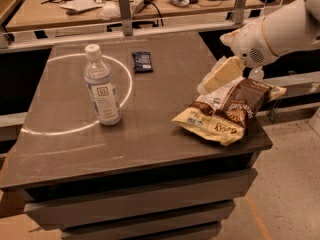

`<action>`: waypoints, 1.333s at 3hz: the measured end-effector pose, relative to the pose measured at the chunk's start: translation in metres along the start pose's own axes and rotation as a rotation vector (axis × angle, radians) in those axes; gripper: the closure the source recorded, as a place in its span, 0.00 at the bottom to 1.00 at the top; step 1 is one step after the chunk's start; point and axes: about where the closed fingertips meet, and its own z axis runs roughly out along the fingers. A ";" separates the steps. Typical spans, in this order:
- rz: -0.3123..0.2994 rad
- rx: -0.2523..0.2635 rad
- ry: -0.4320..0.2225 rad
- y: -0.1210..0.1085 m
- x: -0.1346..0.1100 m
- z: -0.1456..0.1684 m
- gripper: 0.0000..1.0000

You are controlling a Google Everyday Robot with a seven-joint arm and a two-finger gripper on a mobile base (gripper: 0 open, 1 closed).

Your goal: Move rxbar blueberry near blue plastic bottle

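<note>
Cream-coloured tool point(220, 75) hangs at the right side of the desk point(145, 139), just above the far end of the brown-and-yellow chip bag point(227, 118); it is open. The rxbar blueberry point(142, 61) lies flat toward the far edge, well left of the tool. It is apart from the upright blue plastic bottle point(102, 88), which stands nearer and to its left.

The dark bench point(150, 139) carries 3 things: the blue plastic bottle point(102, 86) upright at the left, the rxbar blueberry point(142, 62) flat near the far edge, and a chip bag point(227, 116) at the right edge. The hand point(218, 76) hangs over the bag's far end.
</note>
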 end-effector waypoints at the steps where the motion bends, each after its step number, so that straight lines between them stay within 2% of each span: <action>1: 0.052 0.061 -0.100 -0.002 -0.007 0.027 0.00; 2: 0.091 0.101 -0.217 -0.016 -0.024 0.057 0.00; 3: 0.142 0.111 -0.315 -0.034 -0.042 0.103 0.00; 4: 0.203 0.125 -0.344 -0.046 -0.050 0.148 0.00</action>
